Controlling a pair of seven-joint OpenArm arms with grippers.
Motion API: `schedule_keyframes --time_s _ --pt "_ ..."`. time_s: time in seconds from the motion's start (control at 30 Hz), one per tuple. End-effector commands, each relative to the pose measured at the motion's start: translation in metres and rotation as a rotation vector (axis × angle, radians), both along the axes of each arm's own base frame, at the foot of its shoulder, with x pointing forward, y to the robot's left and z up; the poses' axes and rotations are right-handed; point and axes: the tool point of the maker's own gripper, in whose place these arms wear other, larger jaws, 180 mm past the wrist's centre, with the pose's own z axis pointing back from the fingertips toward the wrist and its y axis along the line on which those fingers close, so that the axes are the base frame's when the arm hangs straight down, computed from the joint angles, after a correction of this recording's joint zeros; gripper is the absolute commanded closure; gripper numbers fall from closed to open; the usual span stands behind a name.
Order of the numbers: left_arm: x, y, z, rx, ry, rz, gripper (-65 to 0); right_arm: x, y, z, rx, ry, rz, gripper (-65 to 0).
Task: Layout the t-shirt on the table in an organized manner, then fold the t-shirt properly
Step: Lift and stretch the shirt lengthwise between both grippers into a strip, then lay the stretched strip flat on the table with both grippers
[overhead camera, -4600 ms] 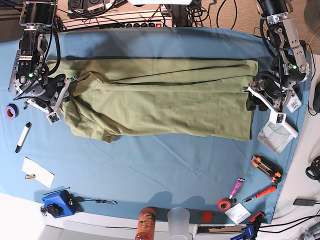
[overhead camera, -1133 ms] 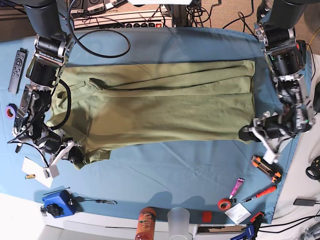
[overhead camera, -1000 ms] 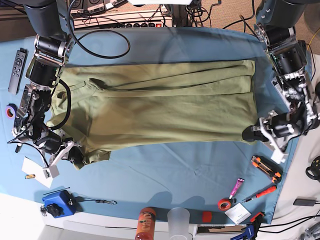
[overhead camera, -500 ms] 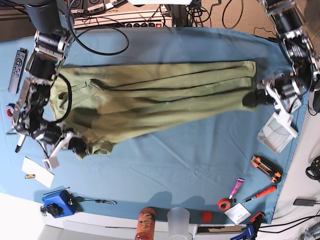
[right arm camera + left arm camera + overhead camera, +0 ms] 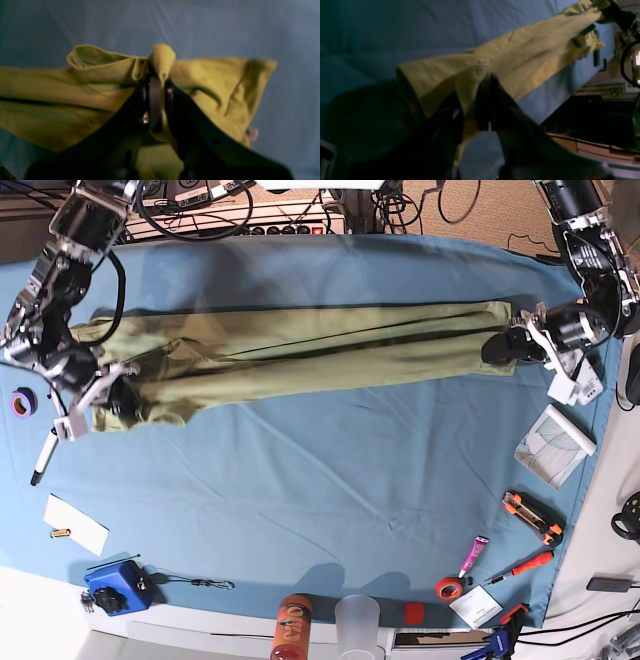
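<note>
The olive t-shirt (image 5: 300,350) is stretched into a long narrow band across the far half of the light blue table (image 5: 320,480). My left gripper (image 5: 505,345) is at the shirt's right end in the base view, shut on a fold of its fabric (image 5: 472,82). The left gripper (image 5: 473,105) shows pinching it in the left wrist view. My right gripper (image 5: 110,400) is at the shirt's left end, shut on a bunched edge (image 5: 162,57). The right gripper (image 5: 156,85) grips the cloth in the right wrist view. The cloth hangs slightly lifted at both ends.
A purple tape roll (image 5: 22,402), a marker (image 5: 45,455) and a white card (image 5: 77,525) lie at the left. A blue box (image 5: 115,588), a bottle (image 5: 292,628) and a cup (image 5: 357,620) stand at the near edge. A white packet (image 5: 555,443), a box cutter (image 5: 532,517) and red tape (image 5: 448,587) are at the right.
Both grippers have carried the shirt's near edge toward the far side of the table. The shirt has narrowed from a wide spread into a thin band.
</note>
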Motion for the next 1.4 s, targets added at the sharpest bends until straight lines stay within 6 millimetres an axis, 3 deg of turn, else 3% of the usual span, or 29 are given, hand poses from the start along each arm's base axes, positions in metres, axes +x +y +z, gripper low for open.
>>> schedule_keyframes --time_s 0.0,0.3,0.53,0.83,0.93,1.03,1.13,1.37 --pt "0.005 0.004 0.010 0.000 -0.038 0.000 0.0 0.004 -0.006 0.014 -0.014 -0.045 -0.003 0.0" --pt "0.003 0.004 0.009 0.004 -0.036 -0.002 0.0 -0.030 -0.006 -0.018 -0.016 0.062 -0.004 0.0" --pt "-0.002 0.021 -0.014 0.143 0.046 0.023 0.0 -0.034 -0.036 -0.025 -0.148 0.090 -0.084 0.0" --pt "-0.001 0.022 -0.014 0.151 0.040 0.025 0.0 -0.036 -0.034 -0.027 -0.138 0.103 -0.080 0.0" --pt "-0.001 0.022 -0.014 0.151 0.037 0.025 -19.4 -0.041 -0.033 -0.031 -0.150 0.135 -0.063 -1.0" --pt "0.001 0.024 -0.014 0.134 0.055 0.064 -31.7 -0.047 -0.034 -0.035 -0.160 0.173 -0.055 -14.5" --pt "0.001 0.024 -0.014 0.135 0.059 0.068 -32.4 -0.053 -0.035 -0.040 -0.169 0.216 -0.051 -21.6" --pt "0.000 0.040 -0.027 0.221 0.101 0.120 -32.4 -0.054 -0.035 -0.040 -0.170 0.224 -0.050 -21.7"
